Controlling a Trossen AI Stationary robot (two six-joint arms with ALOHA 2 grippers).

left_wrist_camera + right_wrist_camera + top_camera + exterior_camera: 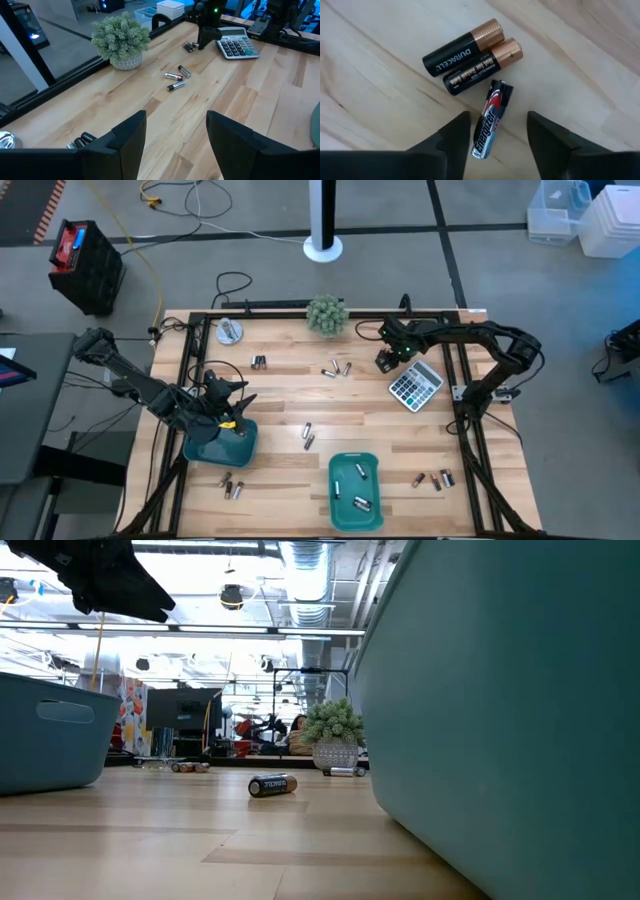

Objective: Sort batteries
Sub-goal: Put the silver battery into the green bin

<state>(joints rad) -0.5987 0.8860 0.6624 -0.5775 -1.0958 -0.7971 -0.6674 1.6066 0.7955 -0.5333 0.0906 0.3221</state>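
My right gripper (498, 125) is open, low over the far right of the table beside the calculator (415, 385). Its fingers stand either side of a silver-and-black battery (490, 122) lying flat on the wood and do not touch it. Two dark batteries with coppery ends (462, 47) (482, 65) lie side by side just beyond it. My left gripper (235, 405) is open and empty, hovering above the left teal tray (220, 445). Other batteries lie in small groups on the table (259, 362) (335, 368) (308, 435) (232, 487) (432, 479). The right teal tray (338, 510) holds several batteries (360, 470).
A small potted plant (327, 314) stands at the far edge, and a round metal object (230, 331) lies at the far left. Black frame rails (190, 380) run along the table's sides. Two batteries lie in the middle, between the two trays and the far battery groups.
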